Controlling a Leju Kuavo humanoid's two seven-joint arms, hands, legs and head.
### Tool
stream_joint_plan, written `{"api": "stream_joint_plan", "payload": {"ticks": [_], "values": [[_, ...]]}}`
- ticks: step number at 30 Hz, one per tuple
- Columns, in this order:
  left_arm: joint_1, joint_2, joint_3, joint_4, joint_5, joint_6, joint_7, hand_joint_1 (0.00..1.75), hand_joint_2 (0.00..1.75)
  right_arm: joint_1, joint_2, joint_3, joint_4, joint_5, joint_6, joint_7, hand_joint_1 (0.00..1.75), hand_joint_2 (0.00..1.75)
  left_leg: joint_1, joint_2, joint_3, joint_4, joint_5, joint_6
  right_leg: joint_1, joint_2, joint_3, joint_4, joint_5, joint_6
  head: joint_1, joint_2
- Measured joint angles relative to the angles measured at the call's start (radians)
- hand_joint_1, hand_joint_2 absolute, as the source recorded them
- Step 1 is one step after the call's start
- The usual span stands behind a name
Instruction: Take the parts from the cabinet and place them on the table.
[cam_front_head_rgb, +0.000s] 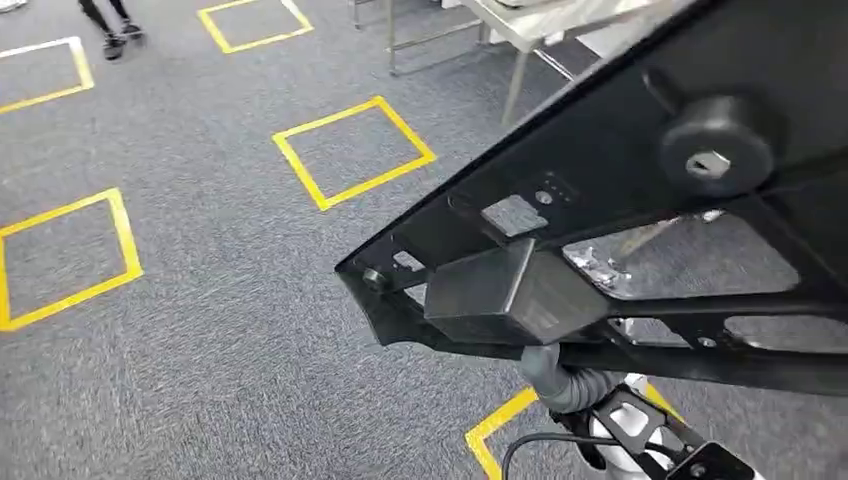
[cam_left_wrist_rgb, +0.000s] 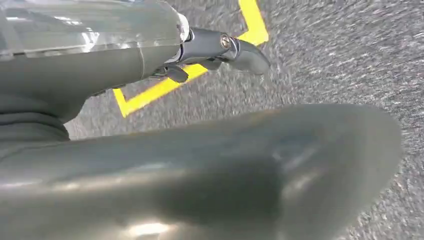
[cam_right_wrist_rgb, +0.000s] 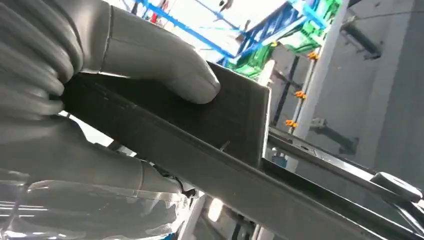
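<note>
Grey speckled carpet floor (cam_front_head_rgb: 220, 330) carries square outlines of yellow tape (cam_front_head_rgb: 354, 151), several toward its left and far side and one corner of tape near the robot's own body at the lower edge of the head view. At the far left of the floor a person's dark-shod feet (cam_front_head_rgb: 118, 38) stand beside a white-taped outline. Toward the far right stands a grey metal-legged table (cam_front_head_rgb: 520, 40), its top partly cut off by the frame. The left hand (cam_left_wrist_rgb: 220, 47), seen in the left wrist view, hangs above the carpet over a yellow tape corner; its dark fingers are stretched out with nothing between them, and the thick grey thumb lies blurred across the foreground. The task's part, a large flat black metal frame plate with cut-out windows, a round black rubber knob and a black rectangular block on its underside (cam_front_head_rgb: 600, 190), is held up in the air on the right, tilted, crossing the head view from its middle to its right edge, off the table and well short of it. The right hand (cam_right_wrist_rgb: 100, 65) grips this plate at the block, the grey thumb pressed on one face and the fingers wrapped beneath; how far the fingers reach is probably hidden by the plate. Behind the plate in the right wrist view are blue and green structures, out of focus.
</note>
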Motion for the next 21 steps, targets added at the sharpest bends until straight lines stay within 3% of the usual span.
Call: {"api": "stream_joint_plan", "payload": {"ticks": [1, 2, 3, 4, 5, 6, 7, 10, 11, 12, 13, 14, 15, 16, 17, 18, 19, 20, 21], "values": [[0.001, 0.0, 0.001, 0.0, 0.0, 0.0, 0.0, 0.0, 0.0, 0.004, 0.0, 0.0, 0.002, 0.001, -0.001, 0.0, 1.75, 1.75, -0.001, 0.012, -0.001, 0.0, -0.001, 0.0, -0.002, -0.002, -0.025, 0.049, -0.008, 0.002, 0.0, 0.0], [0.0, 0.0, 0.001, 0.0, 0.0, -0.001, 0.0, 0.0, 0.0, 0.007, 0.0, 0.001, 0.004, 0.003, -0.004, 0.0, 1.75, 1.75, -0.001, 0.023, 0.0, 0.0, -0.002, -0.001, -0.003, -0.003, -0.024, 0.045, 0.007, 0.003, 0.0, 0.0], [-0.001, 0.0, 0.001, 0.0, -0.001, -0.001, 0.0, 0.0, 0.0, 0.011, 0.0, 0.002, 0.005, 0.005, -0.008, 0.0, 1.75, 1.75, -0.001, 0.034, 0.001, 0.0, -0.003, -0.002, -0.004, -0.007, 0.001, -0.006, 0.041, 0.002, 0.0, 0.0], [-0.001, -0.001, 0.001, 0.0, -0.002, -0.002, 0.0, 0.0, 0.0, 0.012, 0.0, 0.003, 0.005, 0.006, -0.011, 0.0, 1.75, 1.75, -0.002, 0.044, 0.004, 0.0, -0.005, -0.004, -0.003, -0.017, 0.046, -0.094, 0.085, -0.001, 0.0, 0.0], [-0.002, -0.002, 0.001, 0.0, -0.003, -0.003, 0.0, 0.0, 0.0, 0.012, 0.0, 0.004, 0.004, 0.006, -0.011, 0.0, 1.75, 1.75, -0.002, 0.053, 0.009, 0.0, -0.009, -0.007, -0.001, -0.044, 0.099, -0.19, 0.125, -0.007, 0.0, 0.0], [-0.002, -0.003, 0.001, 0.0, -0.003, -0.003, 0.0, 0.0, 0.0, 0.011, 0.0, 0.004, 0.004, 0.007, -0.012, 0.0, 1.75, 1.75, -0.004, 0.061, 0.013, 0.001, -0.011, -0.011, 0.007, -0.093, 0.131, -0.255, 0.127, -0.015, 0.0, 0.0], [-0.002, -0.004, 0.001, 0.0, -0.003, -0.003, 0.0, 0.0, 0.0, 0.011, 0.0, 0.005, 0.004, 0.007, -0.013, 0.0, 1.75, 1.75, -0.011, 0.069, 0.013, 0.004, -0.016, -0.019, 0.018, -0.098, 0.134, -0.263, 0.125, -0.02, 0.0, 0.0], [-0.003, -0.004, 0.001, 0.0, -0.004, -0.003, -0.001, 0.0, 0.0, 0.014, 0.0, 0.005, 0.004, 0.007, -0.018, 0.0, 1.75, 1.75, -0.01, 0.101, 0.02, -0.001, -0.019, -0.033, 0.02, -0.056, 0.125, -0.261, 0.126, -0.03, 0.0, 0.0], [-0.006, -0.004, 0.001, 0.0, -0.005, -0.003, -0.001, 0.0, 0.0, 0.014, 0.0, 0.005, 0.003, 0.006, -0.019, 0.0, 1.75, 1.75, -0.009, 0.107, 0.021, 0.001, -0.027, -0.04, 0.008, -0.041, 0.132, -0.273, 0.134, -0.039, 0.0, 0.0], [-0.009, -0.003, 0.001, 0.0, -0.006, -0.003, -0.001, 0.0, 0.0, 0.014, 0.0, 0.005, 0.003, 0.003, -0.02, 0.0, 1.75, 1.75, -0.004, 0.063, 0.019, 0.021, -0.043, -0.046, 0.007, -0.034, 0.136, -0.277, 0.136, -0.041, 0.0, 0.0], [-0.008, -0.004, 0.001, 0.0, -0.008, -0.004, -0.001, 0.0, 0.0, 0.01, 0.001, 0.005, 0.004, 0.002, -0.021, 0.0, 1.75, 1.75, -0.003, 0.026, -0.004, 0.075, -0.077, -0.048, 0.005, -0.027, 0.136, -0.278, 0.136, -0.049, 0.0, 0.0], [-0.006, -0.004, 0.001, 0.0, -0.01, -0.005, -0.001, 0.0, 0.0, 0.01, 0.002, 0.006, 0.004, 0.0, -0.021, 0.0, 1.75, 1.75, -0.003, 0.007, -0.046, 0.164, -0.122, -0.051, 0.005, -0.015, 0.136, -0.278, 0.136, -0.052, 0.0, 0.0], [-0.003, -0.004, 0.001, 0.0, -0.01, -0.005, 0.0, 0.0, 0.0, 0.01, 0.002, 0.006, 0.005, -0.002, -0.021, 0.0, 1.75, 1.75, -0.003, 0.0, -0.085, 0.245, -0.155, -0.053, 0.006, -0.003, 0.135, -0.277, 0.136, -0.053, 0.0, 0.0], [0.0, -0.003, 0.001, 0.0, -0.01, -0.006, 0.0, 0.0, 0.0, 0.011, 0.002, 0.006, 0.006, -0.003, -0.02, 0.0, 1.75, 1.75, -0.003, -0.004, -0.116, 0.303, -0.17, -0.055, 0.006, 0.011, 0.135, -0.276, 0.136, -0.053, 0.0, 0.0], [0.002, -0.003, 0.001, 0.0, -0.01, -0.006, 0.0, 0.0, 0.0, 0.011, 0.002, 0.006, 0.007, -0.003, -0.02, 0.0, 1.75, 1.75, -0.003, -0.004, -0.127, 0.316, -0.158, -0.056, 0.006, 0.025, 0.136, -0.276, 0.136, -0.053, 0.0, 0.0], [0.001, -0.003, 0.001, 0.0, -0.01, -0.007, -0.001, 0.0, 0.0, 0.011, 0.002, 0.006, 0.008, -0.004, -0.018, 0.0, 1.75, 1.75, -0.003, -0.004, -0.115, 0.281, -0.126, -0.055, 0.006, 0.039, 0.138, -0.275, 0.136, -0.052, 0.0, 0.0], [0.0, -0.003, 0.001, 0.0, -0.01, -0.008, -0.001, 0.0, 0.0, 0.011, 0.002, 0.006, 0.008, -0.004, -0.018, 0.0, 1.75, 1.75, -0.001, -0.008, -0.083, 0.208, -0.077, -0.053, 0.005, 0.052, 0.141, -0.273, 0.135, -0.051, 0.0, 0.0], [0.0, -0.003, 0.001, 0.0, -0.01, -0.008, -0.001, 0.0, 0.0, 0.01, 0.002, 0.006, 0.008, -0.004, -0.018, 0.0, 1.75, 1.75, 0.001, -0.025, -0.042, 0.114, -0.025, -0.051, 0.004, 0.064, 0.143, -0.271, 0.133, -0.047, 0.0, 0.0], [0.001, -0.002, 0.001, 0.0, -0.01, -0.008, -0.002, 0.0, 0.0, 0.01, 0.002, 0.006, 0.008, -0.005, -0.018, 0.0, 1.75, 1.75, 0.005, -0.062, -0.011, 0.036, 0.005, -0.047, 0.003, 0.074, 0.142, -0.268, 0.13, -0.043, 0.0, 0.0]]}}
